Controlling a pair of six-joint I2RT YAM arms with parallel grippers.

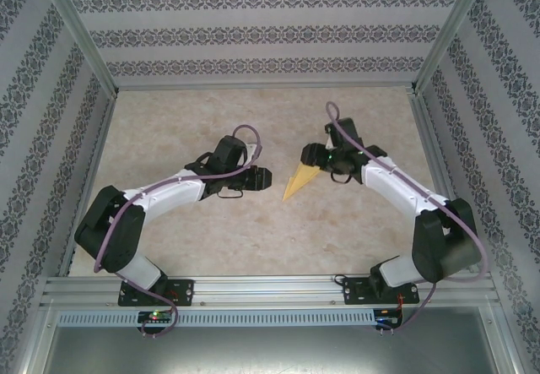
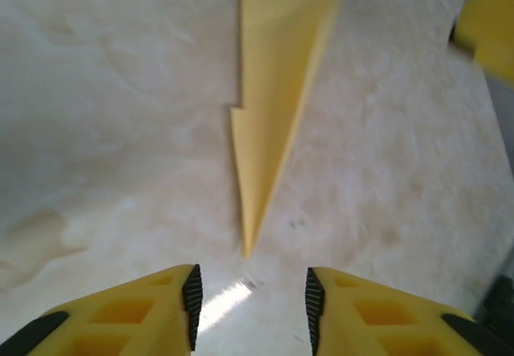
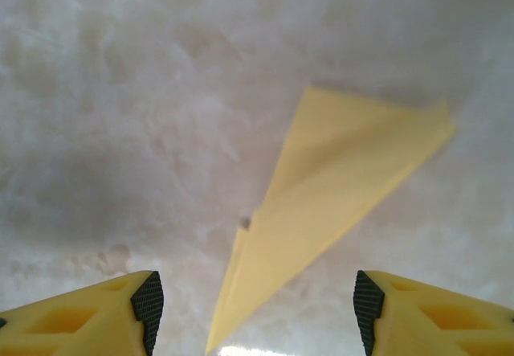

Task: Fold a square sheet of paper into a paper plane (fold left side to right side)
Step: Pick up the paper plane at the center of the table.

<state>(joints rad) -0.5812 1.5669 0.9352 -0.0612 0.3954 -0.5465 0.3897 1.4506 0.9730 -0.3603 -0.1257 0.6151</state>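
Observation:
The square sheet of paper is folded into a slim yellow-orange paper plane [image 1: 299, 180] with a sharp tip, lying on the table between my two grippers. In the left wrist view the paper plane [image 2: 269, 107] points its tip toward my left gripper [image 2: 252, 304], which is open and a short way back from the tip, touching nothing. From above, the left gripper [image 1: 268, 178] sits just left of the tip. My right gripper [image 1: 315, 158] hovers over the wide end. Its jaws are open, and the paper plane [image 3: 337, 187] lies below the right gripper [image 3: 257, 309] fingers without being pinched.
The beige marbled table [image 1: 253, 121] is fenced by metal rails [image 1: 93, 163] and patterned walls on three sides. A yellow finger [image 2: 488, 26] of the right gripper pokes into the left wrist view at top right.

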